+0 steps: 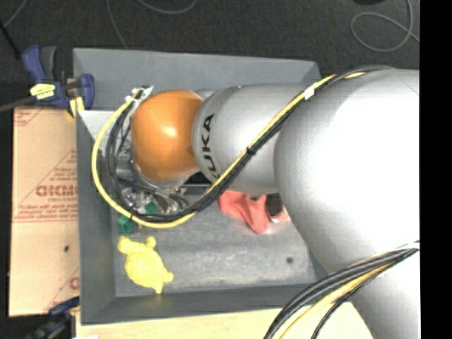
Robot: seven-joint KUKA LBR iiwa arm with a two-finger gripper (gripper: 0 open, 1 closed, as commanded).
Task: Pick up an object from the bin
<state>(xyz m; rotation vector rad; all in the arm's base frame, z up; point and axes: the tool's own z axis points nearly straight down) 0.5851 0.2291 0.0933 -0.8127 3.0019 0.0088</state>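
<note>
In the camera view, the arm (318,161) lay across the grey bin (226,256) from the right of the frame and covered part of it. Its orange wrist cover (166,133) stood in the upper left part of the bin. The gripper (150,200) was under it, low over the floor, left of centre. I could not tell how far the gripper was open, nor if it had hold of something, because the cover and the cables hid it.

I judged this low pose was meant for a pick at that spot. A small green piece (126,223) lay just beside the gripper, toward the lower left. A yellow soft figure (145,263) lay near, in the lower left. Its long axis ran from upper left to lower right. A pink crumpled thing (244,210) lay in the middle, partly under the arm.
</note>
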